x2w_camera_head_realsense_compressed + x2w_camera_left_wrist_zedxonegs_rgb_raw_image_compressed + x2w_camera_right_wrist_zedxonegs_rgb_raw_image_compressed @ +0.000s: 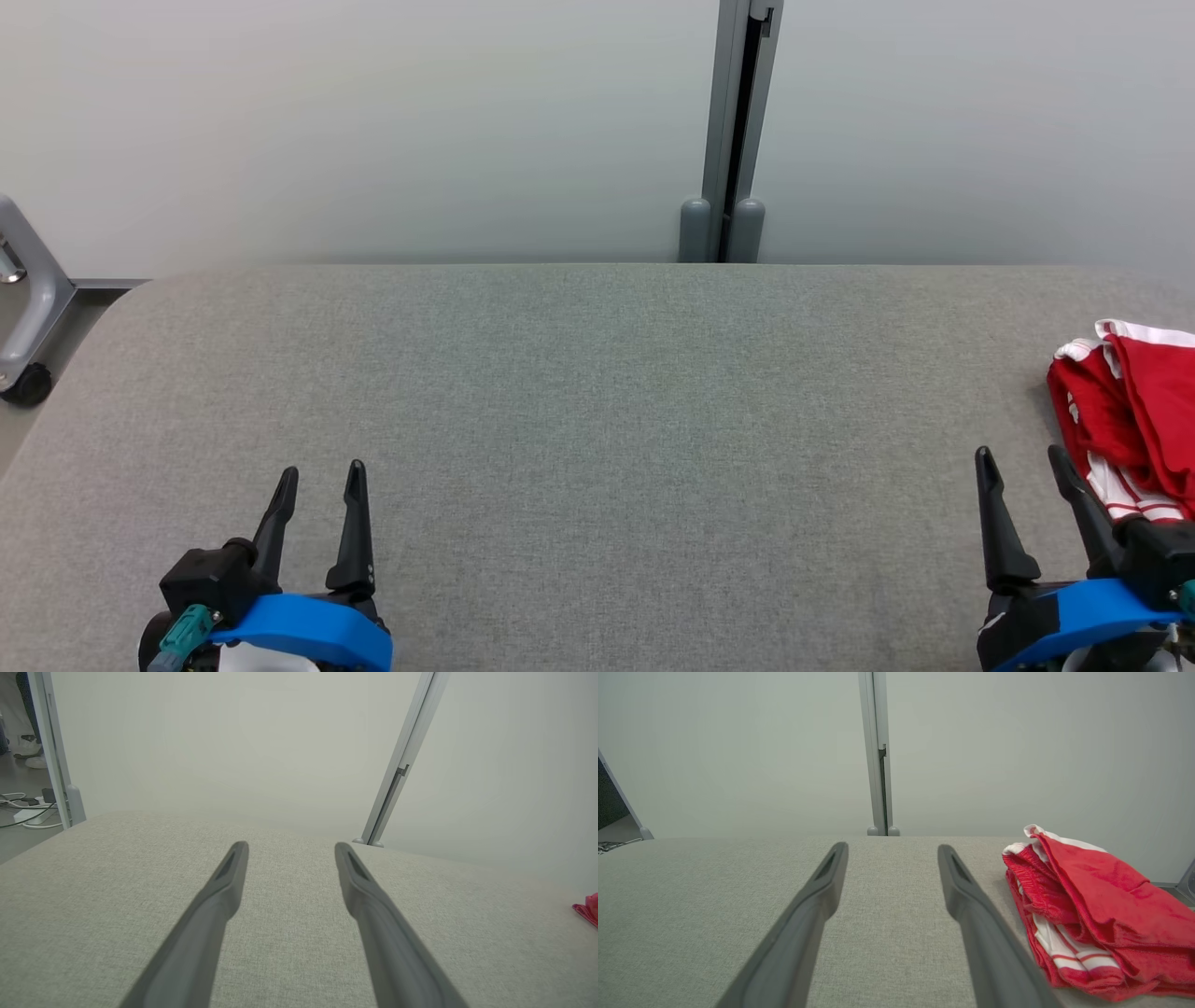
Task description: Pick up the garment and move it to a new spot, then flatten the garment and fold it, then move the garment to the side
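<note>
A: Pincers first, head view: left pincer at lower left, right pincer at lower right, both spread wide, gripping nothing, low over the grey table. Garment?

B: Red with white stripes, bundled at the table's right edge, just beside the right pincer. Touching or not: cannot tell.

A: Stage?

B: Hard to call. Fits a loose heap waiting to be lifted; fits equally a folded bundle already put aside. Layers stacked, edges uneven.

A: Advice, then?

B: Either way, mind the right fingers beside the cloth; avoid sideways sweeps, to spare the bundle a drag off the edge.

A: Left wrist view?

B: Open left pincer over bare table; a red sliver of garment at the far right. Adds floor and cables past the table's left end.

A: Right wrist view?

B: Open right pincer, and the fullest look at the garment: gathered waistband, striped layer under a red flap, cropped at the frame edge in the head view.
</note>
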Robot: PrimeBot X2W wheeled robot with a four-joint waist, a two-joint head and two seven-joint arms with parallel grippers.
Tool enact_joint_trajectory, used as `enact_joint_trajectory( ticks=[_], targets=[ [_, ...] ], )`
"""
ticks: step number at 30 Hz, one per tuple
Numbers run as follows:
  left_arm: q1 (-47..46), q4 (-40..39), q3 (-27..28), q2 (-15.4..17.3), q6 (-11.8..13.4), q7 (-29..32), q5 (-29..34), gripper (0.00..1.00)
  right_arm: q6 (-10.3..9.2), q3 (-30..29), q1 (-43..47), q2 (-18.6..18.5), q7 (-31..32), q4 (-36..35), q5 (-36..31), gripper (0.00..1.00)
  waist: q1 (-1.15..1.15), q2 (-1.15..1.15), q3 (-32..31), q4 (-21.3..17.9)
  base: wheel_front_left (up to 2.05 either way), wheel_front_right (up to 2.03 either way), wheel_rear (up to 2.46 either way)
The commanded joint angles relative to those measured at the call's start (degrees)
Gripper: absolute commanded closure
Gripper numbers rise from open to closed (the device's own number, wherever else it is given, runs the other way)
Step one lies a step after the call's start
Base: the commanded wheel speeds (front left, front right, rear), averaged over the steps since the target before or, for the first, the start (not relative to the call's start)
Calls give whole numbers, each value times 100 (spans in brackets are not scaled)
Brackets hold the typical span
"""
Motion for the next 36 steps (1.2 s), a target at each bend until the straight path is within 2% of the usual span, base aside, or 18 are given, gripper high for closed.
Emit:
enact_joint_trajectory(
  ticks=[1, 36],
  targets=[
    [-2, 37, 6, 24, -33, -25, 31, 0, 0, 14, 61, 13, -44, 54, -52, 0, 1, 0, -18, -13, 0, 0, 0],
    [-168, 373, 14, 19, -87, -25, 61, 0, 0, 212, -269, 119, -253, 705, 53, 0, 1, 0, 55, -208, 0, 0, 0]
  ],
)
